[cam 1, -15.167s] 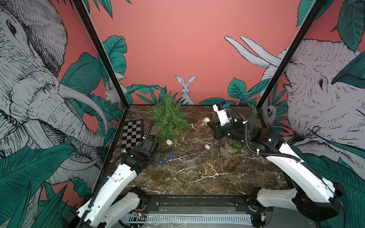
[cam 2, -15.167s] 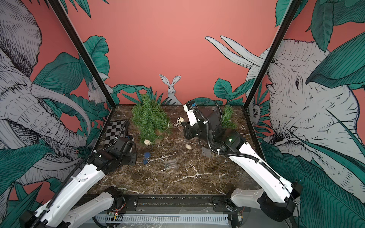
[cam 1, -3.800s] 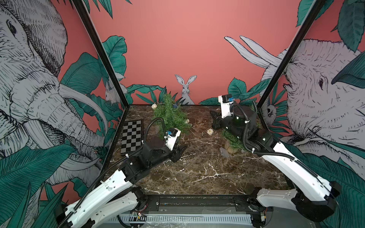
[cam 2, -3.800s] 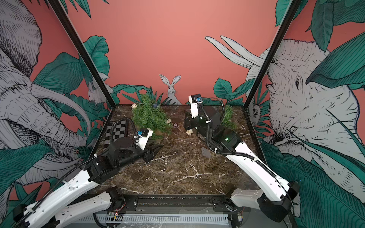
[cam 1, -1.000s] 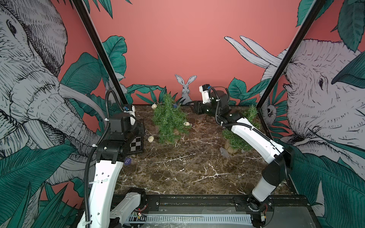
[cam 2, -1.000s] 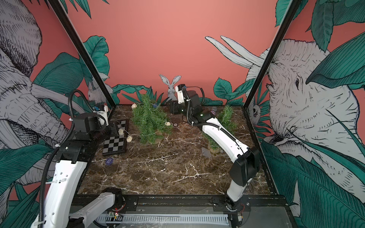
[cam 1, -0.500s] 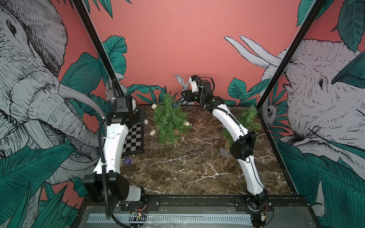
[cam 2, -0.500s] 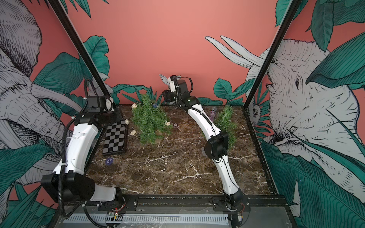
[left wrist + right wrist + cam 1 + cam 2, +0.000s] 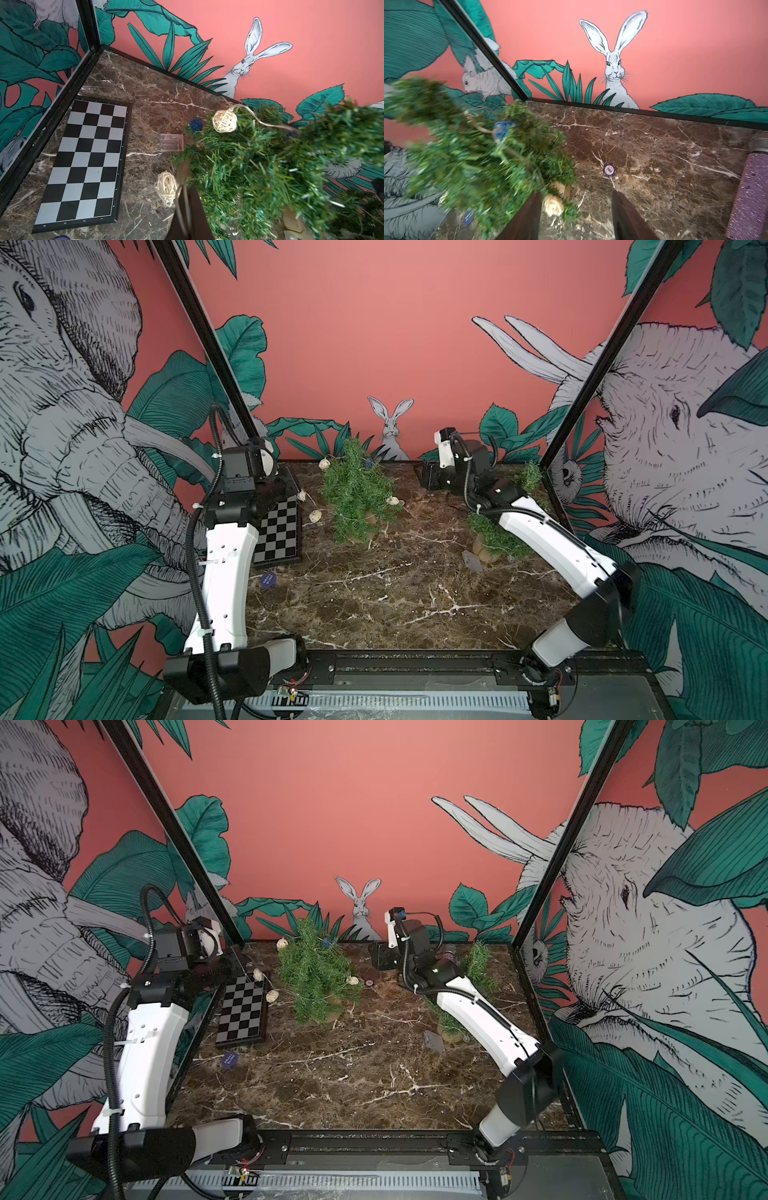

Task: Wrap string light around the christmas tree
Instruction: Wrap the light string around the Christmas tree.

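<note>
Both top views: christmas tree [image 9: 357, 497] [image 9: 316, 973] stands near back wall on marble table [image 9: 374, 593]; string light [image 9: 315, 515] [image 9: 272, 995] draped over treetop and flanks, woven balls trailing toward chessboard [image 9: 277, 531]. Left wrist: left gripper [image 9: 187, 199] pinched tight on string light wire; ball dangles beside tree. Right wrist: right gripper [image 9: 576, 193] jaws parted, empty, beside tree's lower branches; poker chip [image 9: 609, 169] beyond.

I see marble tabletop [image 9: 374, 605] | chessboard [image 9: 278, 531] flat at 10 o'clock | blue chip [image 9: 268, 580] at 9, near the board's front edge | christmas tree [image 9: 357, 497] standing at 11 | smaller tree [image 9: 494, 535] at 2, grey tile [image 9: 472, 561] beside its base
</note>
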Controlling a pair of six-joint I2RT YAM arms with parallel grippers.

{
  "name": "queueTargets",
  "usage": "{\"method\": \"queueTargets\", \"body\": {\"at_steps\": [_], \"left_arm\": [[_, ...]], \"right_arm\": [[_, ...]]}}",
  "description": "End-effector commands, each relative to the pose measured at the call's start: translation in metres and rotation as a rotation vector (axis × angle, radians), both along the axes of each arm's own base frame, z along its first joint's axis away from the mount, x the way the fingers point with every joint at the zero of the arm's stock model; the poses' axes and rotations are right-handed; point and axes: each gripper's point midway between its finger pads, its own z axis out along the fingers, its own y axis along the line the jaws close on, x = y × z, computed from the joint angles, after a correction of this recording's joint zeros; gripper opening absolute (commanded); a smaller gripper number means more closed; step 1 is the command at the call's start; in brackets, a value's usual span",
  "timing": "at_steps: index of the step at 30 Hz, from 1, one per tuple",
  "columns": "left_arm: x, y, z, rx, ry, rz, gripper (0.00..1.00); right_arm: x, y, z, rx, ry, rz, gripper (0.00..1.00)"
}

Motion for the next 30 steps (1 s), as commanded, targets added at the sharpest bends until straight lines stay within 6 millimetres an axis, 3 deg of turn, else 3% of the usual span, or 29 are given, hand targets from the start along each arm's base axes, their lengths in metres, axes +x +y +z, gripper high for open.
{"method": "queueTargets", "body": {"at_steps": [1,5,8,11,14,17,23,27,30], "left_arm": [[-0.02,-0.012,0.015,-0.034,-0.076,-0.058,0.0],[-0.043,-0.018,0.018,-0.031,-0.121,-0.092,0.0],[-0.056,-0.026,0.02,-0.052,-0.151,-0.127,0.0],[-0.064,-0.032,0.023,-0.079,-0.175,-0.152,0.0],[-0.069,-0.034,0.024,-0.084,-0.182,-0.162,0.0],[-0.073,-0.035,0.026,-0.071,-0.187,-0.17,0.0],[-0.077,-0.037,0.025,-0.069,-0.185,-0.188,0.0],[-0.079,-0.033,0.018,-0.031,-0.167,-0.175,0.0],[-0.079,-0.03,0.011,-0.01,-0.153,-0.167,0.0]], "right_arm": [[-0.04,0.03,0.004,-0.089,-0.078,0.076,0.54],[-0.089,0.095,0.009,-0.155,-0.084,0.309,0.53],[-0.115,0.153,0.0,-0.172,-0.072,0.459,0.53],[-0.128,0.2,-0.008,-0.152,-0.058,0.554,0.54],[-0.126,0.233,-0.025,-0.135,-0.019,0.595,0.54],[-0.122,0.255,-0.043,-0.127,0.023,0.62,0.54],[-0.107,0.275,-0.061,-0.126,0.043,0.589,0.51],[-0.108,0.274,-0.054,-0.077,0.077,0.595,0.51],[-0.117,0.259,-0.051,-0.101,0.092,0.6,0.55]]}}
